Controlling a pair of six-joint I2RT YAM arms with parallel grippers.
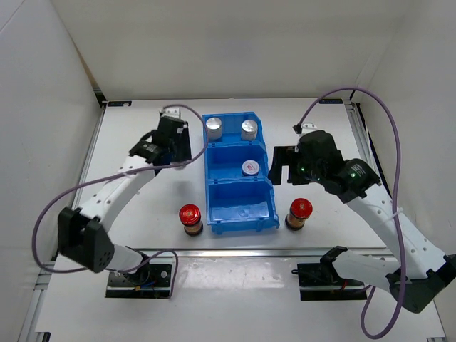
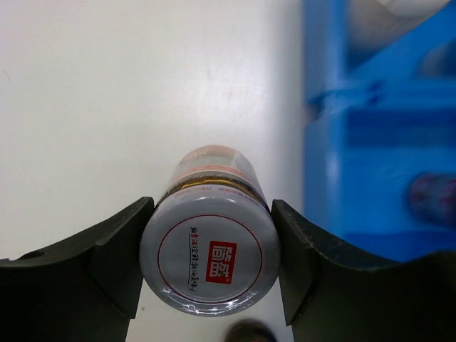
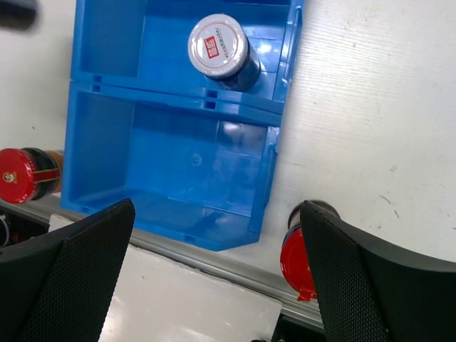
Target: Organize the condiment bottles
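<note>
My left gripper is left of the blue bin. In the left wrist view its jaws are shut on a short white-lidded jar; that jar is hidden in the top view. My right gripper is open and empty at the bin's right side. Two silver-capped bottles stand in the far compartment. A second white-lidded jar stands in the middle compartment. Two red-capped dark jars stand on the table, one left of the bin, one right.
The bin's near compartment holds nothing. A metal rail runs along the table's near edge just in front of the red-capped jars. White walls enclose the table on the left, back and right.
</note>
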